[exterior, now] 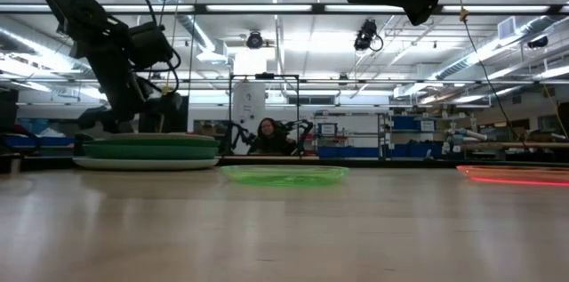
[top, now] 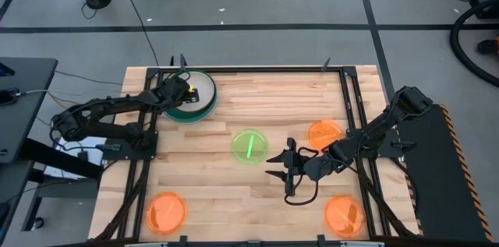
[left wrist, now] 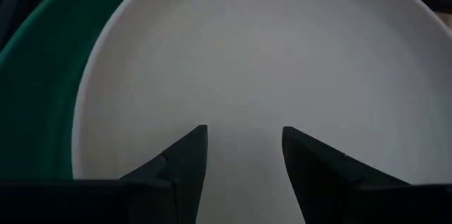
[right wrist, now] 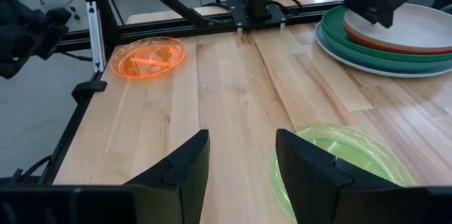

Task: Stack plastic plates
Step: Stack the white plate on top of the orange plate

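The stack of large plates (top: 195, 99) sat at the far left of the table (top: 257, 200), cream plate (left wrist: 268, 61) on top, green and light-blue rims showing below. Left gripper (top: 178, 91) hovered over the stack, fingers apart, holding nothing. Neon-green plate (top: 249, 146) lay mid-table. Right gripper (top: 278, 166) hung just right of and nearer than it, fingers apart, empty. Three orange plates lay singly: near left (top: 166, 213), near right (top: 344, 215), mid right (top: 324, 133).
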You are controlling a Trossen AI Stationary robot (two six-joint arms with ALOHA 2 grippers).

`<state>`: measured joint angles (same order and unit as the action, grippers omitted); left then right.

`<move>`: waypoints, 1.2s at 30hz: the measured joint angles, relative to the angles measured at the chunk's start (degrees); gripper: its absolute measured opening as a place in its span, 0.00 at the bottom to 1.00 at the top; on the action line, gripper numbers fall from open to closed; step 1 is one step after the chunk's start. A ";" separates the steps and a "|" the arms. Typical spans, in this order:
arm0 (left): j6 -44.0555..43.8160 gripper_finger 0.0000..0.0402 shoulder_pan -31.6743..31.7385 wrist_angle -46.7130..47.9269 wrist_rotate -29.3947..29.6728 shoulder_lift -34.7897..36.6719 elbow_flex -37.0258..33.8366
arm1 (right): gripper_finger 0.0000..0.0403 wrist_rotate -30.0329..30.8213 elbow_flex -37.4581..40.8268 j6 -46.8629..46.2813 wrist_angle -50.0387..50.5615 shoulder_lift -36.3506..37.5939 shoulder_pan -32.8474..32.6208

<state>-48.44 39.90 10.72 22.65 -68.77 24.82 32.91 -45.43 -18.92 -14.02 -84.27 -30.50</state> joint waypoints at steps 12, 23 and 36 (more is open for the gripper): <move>5.87 0.47 2.47 5.94 -4.24 -0.30 8.51 | 0.43 0.02 0.00 -0.01 0.00 0.00 0.00; 5.92 0.47 0.86 3.64 -3.50 -10.22 8.72 | 0.43 0.02 0.00 -0.61 0.85 0.00 0.00; 8.71 0.47 1.17 8.58 -4.45 -7.05 8.59 | 0.43 0.02 0.00 -1.75 1.27 0.00 -0.06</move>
<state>-39.73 41.07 19.30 18.20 -75.82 33.41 32.93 -45.43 -20.67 -12.75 -84.27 -30.57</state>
